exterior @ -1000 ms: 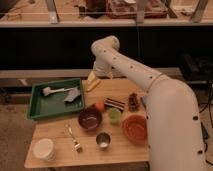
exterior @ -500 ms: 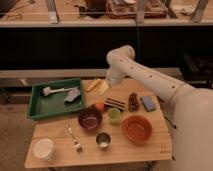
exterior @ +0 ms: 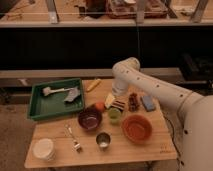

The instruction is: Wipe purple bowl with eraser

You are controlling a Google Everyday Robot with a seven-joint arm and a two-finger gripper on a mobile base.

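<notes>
Arm's swung over and dropped in the last second, so the gripper (exterior: 118,96) now sits right above the eraser (exterior: 119,105), left of the blue block (exterior: 148,102). Can't tell if it's clamped or loose yet. The purple bowl (exterior: 90,119) sits untouched near the front, beside the green cup (exterior: 115,116). Looks like pickup comes first and wiping hasn't started.

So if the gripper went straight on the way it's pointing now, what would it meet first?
Probably the eraser. The gripper points down just above it. Depth is unclear from this one view.
</notes>
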